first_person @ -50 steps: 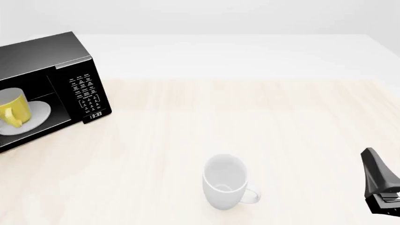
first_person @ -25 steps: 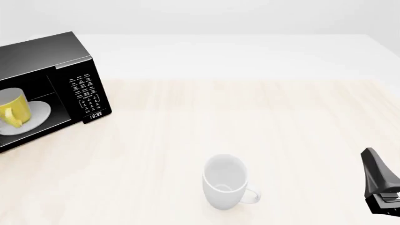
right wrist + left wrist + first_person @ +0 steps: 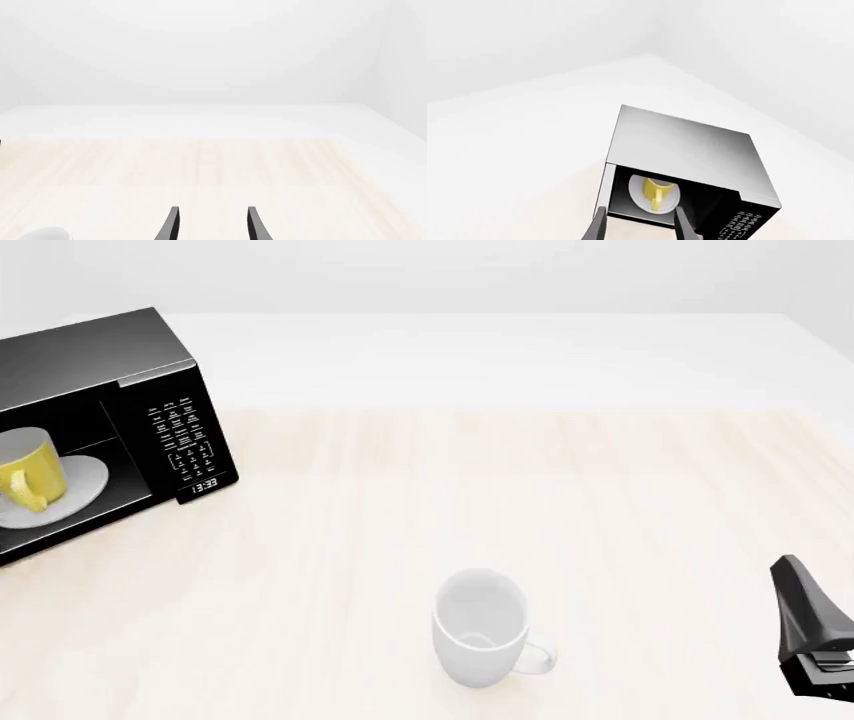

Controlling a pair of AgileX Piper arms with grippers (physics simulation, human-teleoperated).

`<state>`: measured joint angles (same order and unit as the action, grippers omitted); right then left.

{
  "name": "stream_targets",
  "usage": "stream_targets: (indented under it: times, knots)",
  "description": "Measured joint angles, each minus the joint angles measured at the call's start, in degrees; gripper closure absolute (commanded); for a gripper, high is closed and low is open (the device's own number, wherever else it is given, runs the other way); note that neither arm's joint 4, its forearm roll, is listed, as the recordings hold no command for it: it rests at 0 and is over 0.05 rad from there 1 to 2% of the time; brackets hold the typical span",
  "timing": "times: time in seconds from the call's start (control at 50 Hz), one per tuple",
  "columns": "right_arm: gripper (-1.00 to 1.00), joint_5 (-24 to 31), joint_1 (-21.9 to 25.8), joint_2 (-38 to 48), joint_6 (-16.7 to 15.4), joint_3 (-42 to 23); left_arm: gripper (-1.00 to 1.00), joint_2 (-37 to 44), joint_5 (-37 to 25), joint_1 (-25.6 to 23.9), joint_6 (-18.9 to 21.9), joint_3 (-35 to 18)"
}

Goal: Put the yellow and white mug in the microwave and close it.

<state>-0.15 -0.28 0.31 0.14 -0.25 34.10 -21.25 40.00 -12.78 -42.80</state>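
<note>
The yellow and white mug (image 3: 30,472) stands on the white turntable plate (image 3: 78,483) inside the black microwave (image 3: 94,360) at the far left of the table; its cavity is open to view and no door shows. In the left wrist view the mug (image 3: 658,191) sits inside the microwave (image 3: 687,150), beyond my open, empty left gripper (image 3: 640,227). The left gripper is out of the front view. My right gripper (image 3: 211,225) is open and empty; only part of it (image 3: 810,635) shows at the front right edge.
A larger all-white mug (image 3: 481,627) stands at the front middle of the light wood table (image 3: 561,490), its rim just showing in the right wrist view (image 3: 43,234). The microwave's keypad and clock display (image 3: 187,445) face the table's middle.
</note>
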Motion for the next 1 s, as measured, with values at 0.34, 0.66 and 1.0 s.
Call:
stream_targets:
  times: [0.34,0.66,1.0]
  knots:
    - [-1.00,0.00,0.00,0.00,0.00,0.00,-1.00,0.52,0.14,6.15,-0.05,-0.96]
    - [-1.00,0.00,0.00,0.00,0.00,0.00,-1.00,1.89,0.68,11.76,-0.29,-1.47]
    - [-1.00,0.00,0.00,0.00,0.00,0.00,-1.00,4.38,1.81,18.02,-0.26,-1.24]
